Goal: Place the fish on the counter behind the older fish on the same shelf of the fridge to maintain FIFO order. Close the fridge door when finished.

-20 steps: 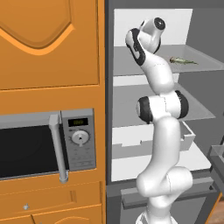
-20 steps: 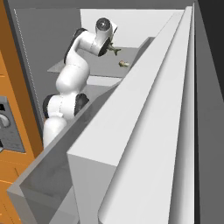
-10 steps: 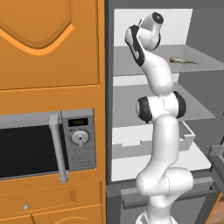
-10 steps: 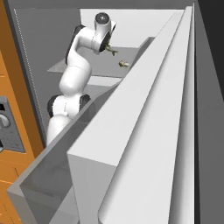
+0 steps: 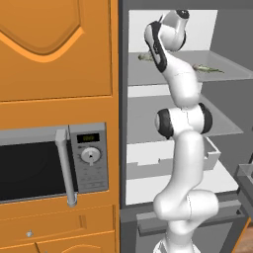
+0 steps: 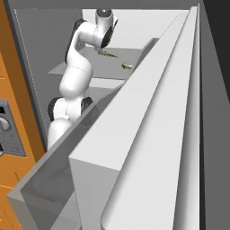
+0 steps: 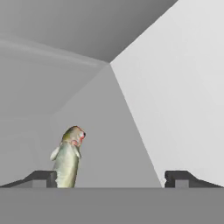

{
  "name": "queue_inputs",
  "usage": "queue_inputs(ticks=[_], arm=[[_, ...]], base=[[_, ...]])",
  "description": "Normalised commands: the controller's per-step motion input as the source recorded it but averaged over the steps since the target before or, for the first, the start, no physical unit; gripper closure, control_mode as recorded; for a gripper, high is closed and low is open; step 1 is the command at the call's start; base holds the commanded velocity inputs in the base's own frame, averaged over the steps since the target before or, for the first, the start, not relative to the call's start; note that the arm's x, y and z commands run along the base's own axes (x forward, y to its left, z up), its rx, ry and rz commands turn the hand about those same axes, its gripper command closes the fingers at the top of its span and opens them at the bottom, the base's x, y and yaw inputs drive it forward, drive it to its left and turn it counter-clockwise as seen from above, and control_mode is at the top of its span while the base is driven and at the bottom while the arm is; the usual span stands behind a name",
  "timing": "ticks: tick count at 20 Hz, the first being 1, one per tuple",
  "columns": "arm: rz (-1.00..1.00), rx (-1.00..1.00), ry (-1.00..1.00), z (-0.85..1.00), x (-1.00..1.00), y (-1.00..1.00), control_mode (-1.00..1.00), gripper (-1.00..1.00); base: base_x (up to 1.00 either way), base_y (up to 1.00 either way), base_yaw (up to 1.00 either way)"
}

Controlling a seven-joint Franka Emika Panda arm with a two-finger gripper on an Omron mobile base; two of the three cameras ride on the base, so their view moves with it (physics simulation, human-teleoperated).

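In the left base view we are reaching into the open fridge (image 5: 133,163), with one fish (image 5: 206,68) lying on the top shelf (image 5: 232,71) right of our arm. In the right base view a fish (image 6: 109,54) is lying beneath our hand. In the hand view our claw (image 7: 111,178) is standing apart, a fish (image 7: 68,159) touching its left fingertip (image 7: 39,177).

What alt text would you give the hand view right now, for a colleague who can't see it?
Looking along the open gripper into the white fridge interior, a small greenish-silver fish lies on the pale grey shelf right beside one fingertip, head pointing away from the camera. The other fingertip stands well apart, with the fish between them.
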Motion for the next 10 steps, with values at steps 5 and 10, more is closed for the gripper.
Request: queue_inputs(ticks=[5,10], arm=[[0.02,0.00,-0.28,-0.43,-0.63,0.21,-1.00,-1.00],[0.02,0.05,-0.17,-0.71,-0.85,0.25,-1.00,-1.00]], base=[[0.00,0.00,0.00],[0.00,0.00,0.00]])
